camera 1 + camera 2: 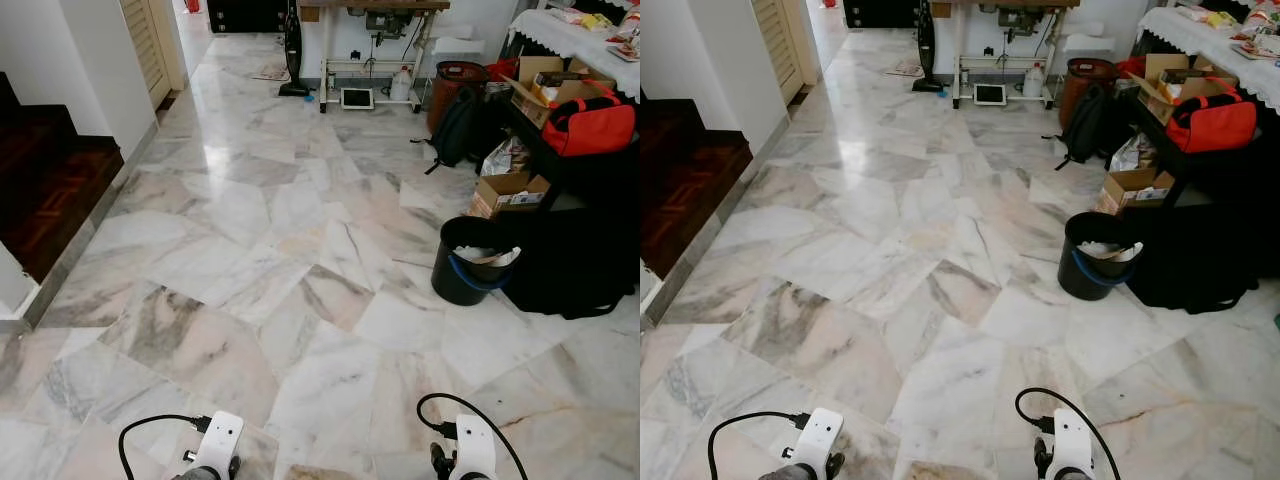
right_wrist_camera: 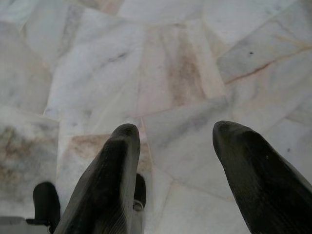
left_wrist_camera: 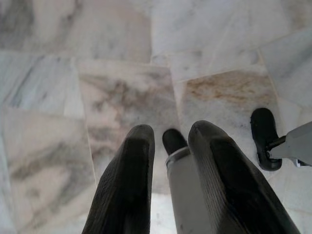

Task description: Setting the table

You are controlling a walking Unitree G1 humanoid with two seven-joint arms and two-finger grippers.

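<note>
Over the veined white marble floor (image 1: 300, 300), both empty grippers hang parted; the robot should walk steadily toward the lace-covered table (image 1: 560, 35).

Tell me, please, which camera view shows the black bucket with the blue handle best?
The left eye view: the black bucket sits whole, its blue handle and the white contents plain. The right eye view shows it likewise, slightly smaller. Both wrist views show marble floor beyond the fingers.
</note>
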